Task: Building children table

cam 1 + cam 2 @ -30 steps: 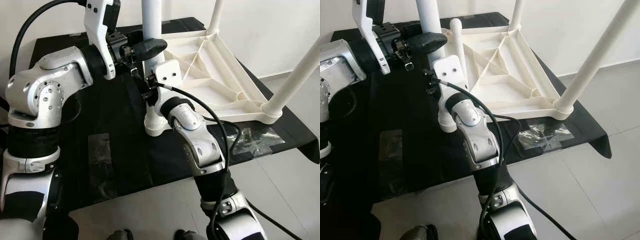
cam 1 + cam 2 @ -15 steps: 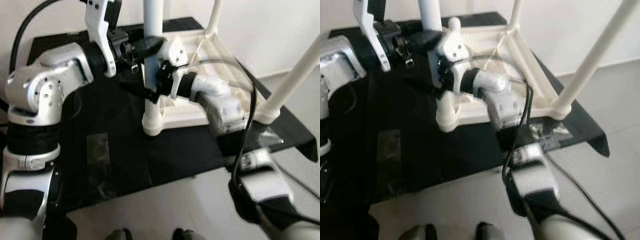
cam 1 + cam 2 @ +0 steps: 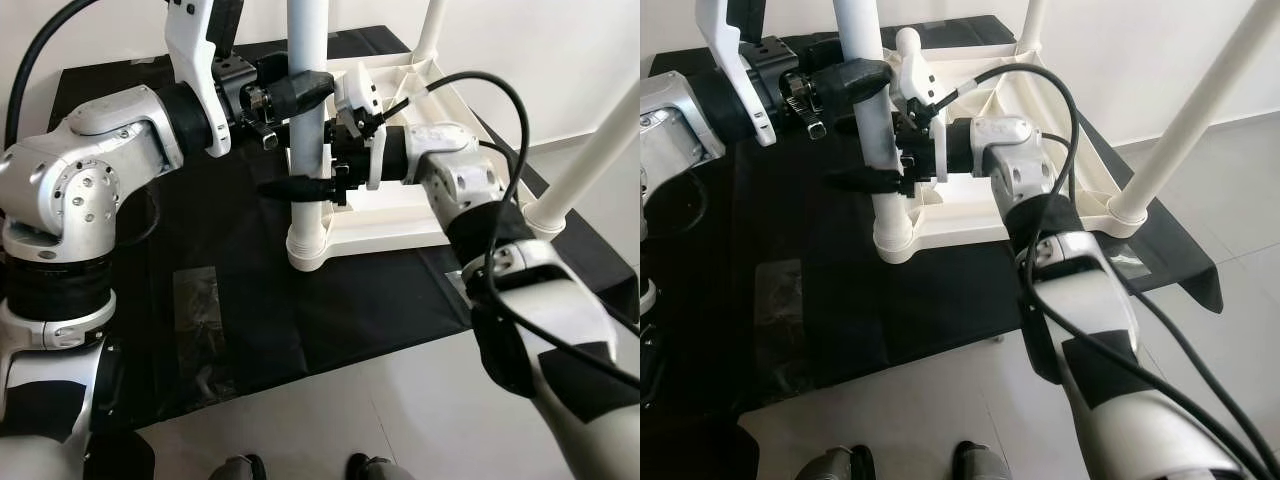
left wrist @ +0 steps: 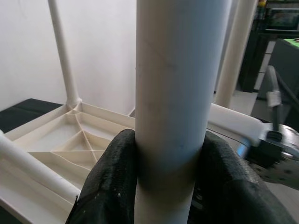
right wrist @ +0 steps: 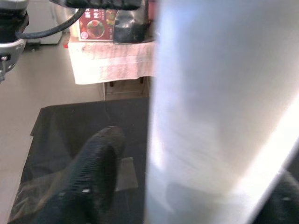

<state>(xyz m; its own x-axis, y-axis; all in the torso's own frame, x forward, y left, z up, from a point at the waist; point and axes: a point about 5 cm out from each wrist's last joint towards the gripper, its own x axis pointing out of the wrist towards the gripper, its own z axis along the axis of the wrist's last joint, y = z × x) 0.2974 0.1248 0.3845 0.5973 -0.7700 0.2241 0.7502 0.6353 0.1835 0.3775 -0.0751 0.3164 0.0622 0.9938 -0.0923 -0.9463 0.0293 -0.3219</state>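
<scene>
table: white plastic children's table upside down on black cloth-covered surface, legs up
leg: white plastic tube leg upright in near corner socket
left end effector: fingers clamped tight on leg, upper part
right end effector: lower on same leg, black fingers spread either side of it, contact unclear
other legs: two more upright at near right and far right corners

An upturned white plastic children's table rests on a black cloth, ribbed underside up. Its nearest white leg stands upright in the corner socket at about 7 o'clock.
</scene>
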